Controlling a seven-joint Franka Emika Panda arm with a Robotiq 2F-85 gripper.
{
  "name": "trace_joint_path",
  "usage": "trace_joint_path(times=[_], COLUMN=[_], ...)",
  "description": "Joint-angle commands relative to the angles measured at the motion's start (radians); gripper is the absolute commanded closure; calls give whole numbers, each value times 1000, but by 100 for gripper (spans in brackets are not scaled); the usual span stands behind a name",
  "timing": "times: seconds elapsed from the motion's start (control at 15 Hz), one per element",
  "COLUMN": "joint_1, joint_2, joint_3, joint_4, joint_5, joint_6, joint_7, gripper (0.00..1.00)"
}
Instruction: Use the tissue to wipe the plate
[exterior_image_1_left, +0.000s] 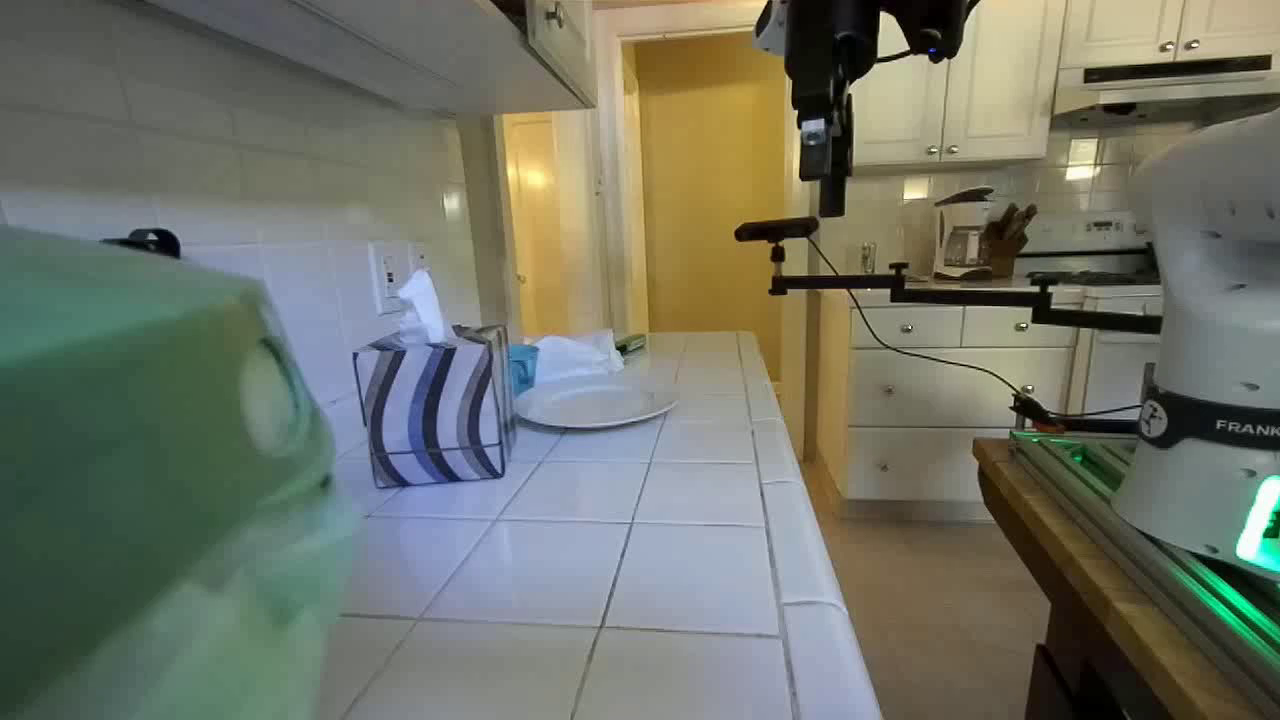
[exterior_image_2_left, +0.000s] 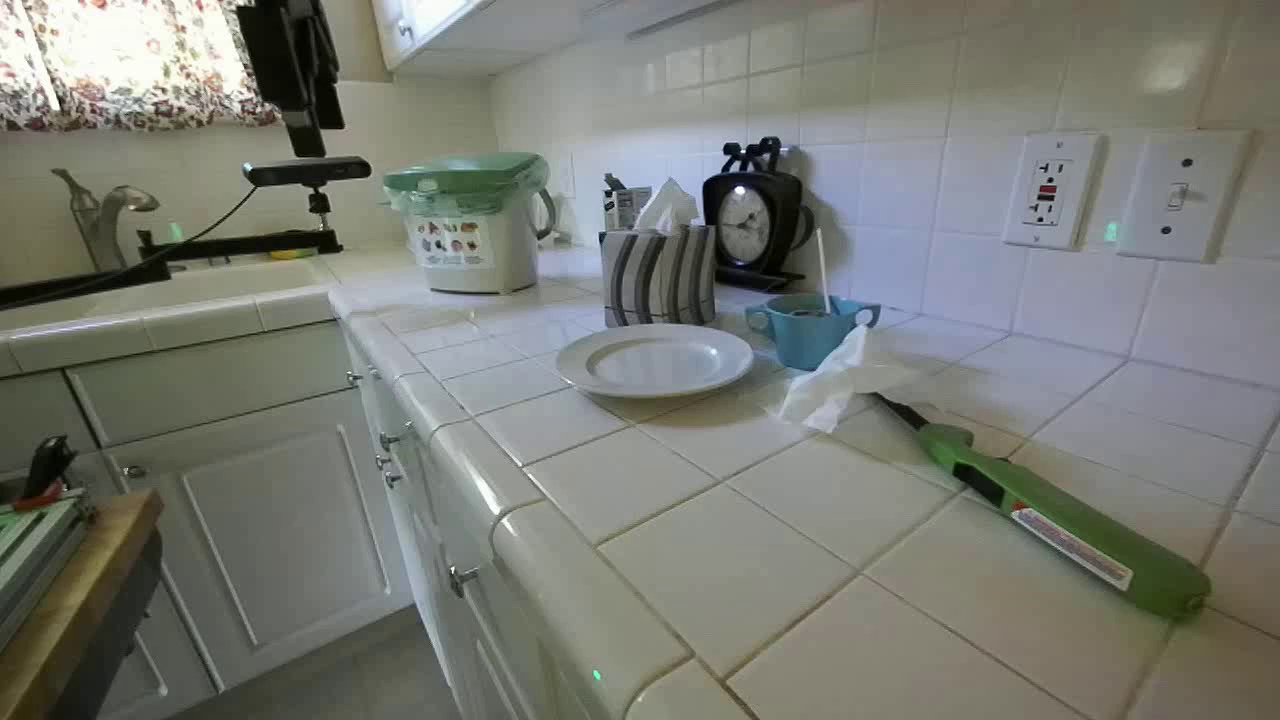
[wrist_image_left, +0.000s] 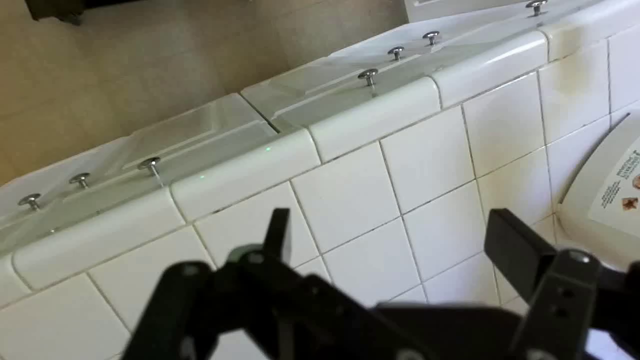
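Observation:
The plate is round and white. It lies flat on the tiled counter in both exterior views (exterior_image_1_left: 597, 403) (exterior_image_2_left: 655, 362). The tissue is a crumpled white wad in both exterior views (exterior_image_1_left: 578, 355) (exterior_image_2_left: 840, 385). It lies beside the plate and the blue cup, near the tip of a green lighter. My gripper is high above the counter in both exterior views (exterior_image_1_left: 826, 180) (exterior_image_2_left: 312, 120), apart from the plate and tissue. In the wrist view my gripper (wrist_image_left: 390, 225) has its fingers wide apart with only tiles seen between them. The plate and tissue are out of the wrist view.
The striped tissue box (exterior_image_2_left: 658, 280) stands behind the plate. A blue cup (exterior_image_2_left: 808, 338) with a white stick, a green lighter (exterior_image_2_left: 1070, 525) and a black clock (exterior_image_2_left: 745, 222) are on the counter. A green-lidded bin (exterior_image_2_left: 470, 235) also shows in the wrist view (wrist_image_left: 600, 210). Cabinets overhang the counter.

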Motion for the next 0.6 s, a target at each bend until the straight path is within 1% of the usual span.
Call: trace_joint_path(times=[0.0, 0.47, 0.53], joint_1=[-13, -13, -20], joint_2=[0, 0, 24], joint_3=[11, 11, 6], joint_4=[2, 2, 11], joint_5=[6, 6, 1], joint_6=[-5, -5, 10], joint_7=[-5, -5, -12], gripper=[0, 0, 0])
